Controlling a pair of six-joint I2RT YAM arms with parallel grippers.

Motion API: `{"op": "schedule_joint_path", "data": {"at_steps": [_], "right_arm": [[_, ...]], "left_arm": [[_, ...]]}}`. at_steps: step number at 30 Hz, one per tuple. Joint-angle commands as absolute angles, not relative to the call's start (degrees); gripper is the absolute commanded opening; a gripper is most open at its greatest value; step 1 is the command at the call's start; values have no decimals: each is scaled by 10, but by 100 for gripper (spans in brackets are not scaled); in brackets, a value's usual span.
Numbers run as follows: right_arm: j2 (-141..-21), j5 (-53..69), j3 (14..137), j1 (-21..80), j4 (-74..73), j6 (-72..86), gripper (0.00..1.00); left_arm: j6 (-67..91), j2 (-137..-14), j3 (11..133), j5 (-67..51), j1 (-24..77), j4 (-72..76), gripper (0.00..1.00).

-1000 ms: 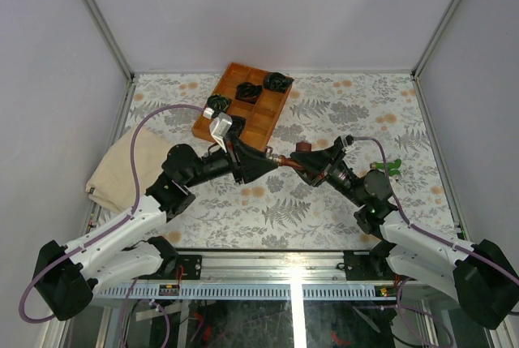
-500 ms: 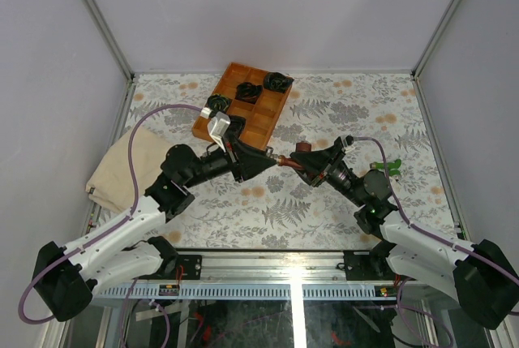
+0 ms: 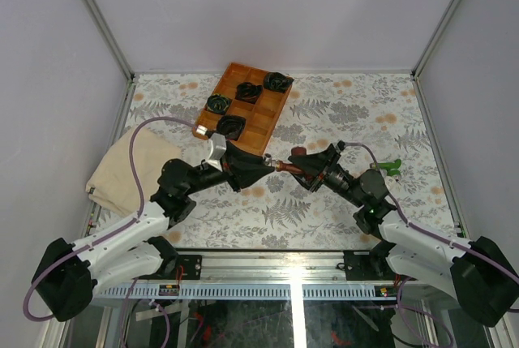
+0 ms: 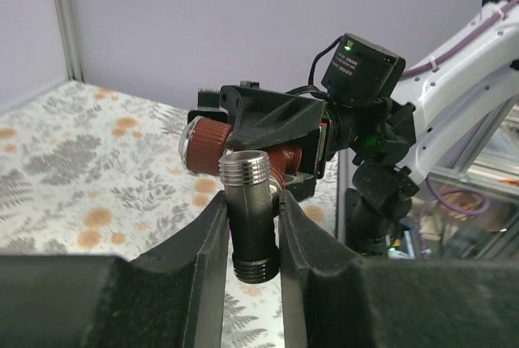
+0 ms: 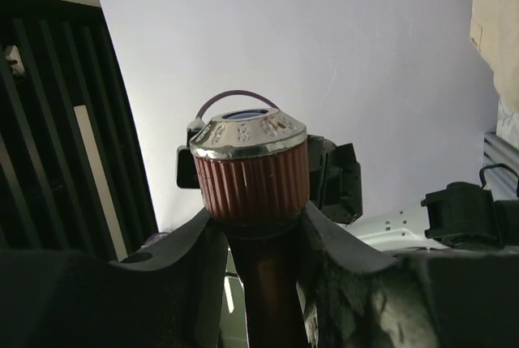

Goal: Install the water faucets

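The red-brown faucet (image 5: 251, 176) has silvery ends, the green faucet (image 3: 393, 166) is bright, the table (image 3: 349, 105) shows grey ferns.

Tray (image 3: 261, 121) at 11 o'clock on tabletop (image 3: 349, 109), coiled bundles (image 3: 248, 91) in its compartments. Cloth (image 3: 122, 169) at 9 o'clock. One faucet (image 3: 392, 166) lies at 3 o'clock. Other faucet (image 3: 285, 166) at centre, between left gripper (image 3: 272, 165) and right gripper (image 3: 300, 167).

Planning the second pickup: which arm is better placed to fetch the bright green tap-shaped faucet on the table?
Probably right: the bright green faucet lies beside that arm, far from the left gripper. The right gripper must first release the dark red-brown faucet both hold.
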State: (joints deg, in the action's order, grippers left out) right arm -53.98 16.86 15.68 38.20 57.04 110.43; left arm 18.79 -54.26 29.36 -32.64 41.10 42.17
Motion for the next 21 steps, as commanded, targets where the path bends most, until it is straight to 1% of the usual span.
{"op": "schedule_joint_path", "data": {"at_steps": [1,3,5,6,9,12,15,16,17,19,21], "right_arm": [[-552,201,197,385,645,1235,0],[-562,213,207,386,650,1245,0],[-567,226,216,386,652,1236,0],[-568,228,218,386,647,1225,3],[-558,226,216,385,621,1177,21],[-528,206,213,386,571,1111,33],[-491,190,221,386,503,1040,50],[-479,185,224,386,480,1021,61],[-468,183,228,386,458,1003,68],[-447,178,232,386,428,973,76],[-431,172,235,386,400,948,81]], "left_arm": [[67,-553,270,-377,414,552,3],[54,-555,268,-382,414,564,0],[77,-548,262,-350,414,571,0],[86,-542,260,-340,414,570,0],[118,-521,260,-311,414,552,0],[149,-504,254,-297,414,550,0],[184,-493,235,-279,414,579,0],[197,-492,230,-274,414,592,0],[209,-493,224,-269,414,611,0],[236,-500,216,-259,414,641,0],[261,-514,205,-249,414,680,0]]}}
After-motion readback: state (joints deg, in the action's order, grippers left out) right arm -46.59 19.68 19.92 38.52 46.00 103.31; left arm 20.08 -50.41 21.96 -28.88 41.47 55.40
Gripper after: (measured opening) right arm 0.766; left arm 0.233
